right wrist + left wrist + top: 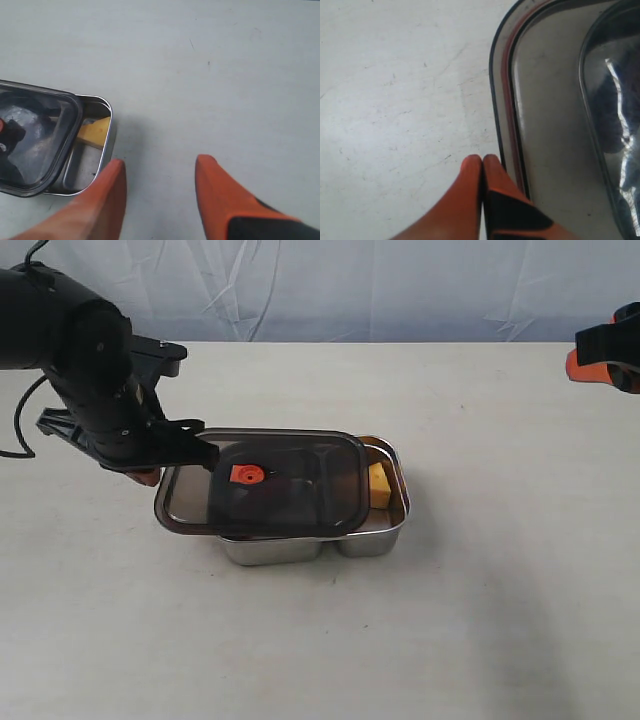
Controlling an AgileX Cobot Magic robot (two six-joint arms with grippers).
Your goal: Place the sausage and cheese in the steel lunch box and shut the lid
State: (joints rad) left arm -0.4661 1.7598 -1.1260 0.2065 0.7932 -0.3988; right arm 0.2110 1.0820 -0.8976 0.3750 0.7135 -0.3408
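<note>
The dark translucent lid (290, 490) lies flat on the steel lunch box (400, 510) but shifted left, overhanging that side and leaving the right end uncovered. The yellow cheese (379, 485) sits in the uncovered small compartment. The sausage is hidden. My left gripper (150, 477) is shut and holds nothing; its tips (482, 159) rest right beside the lid's rim (506, 100), over the table. My right gripper (161, 162) is open and empty, raised off to the right (605, 358), with the cheese (94, 132), box rim (107, 145) and lid (35, 135) in its view.
The orange valve tab (246, 474) sits near the lid's middle. The box stands mid-table on a plain pale tabletop (480, 620). A white cloth backdrop (400, 290) runs behind the table's far edge.
</note>
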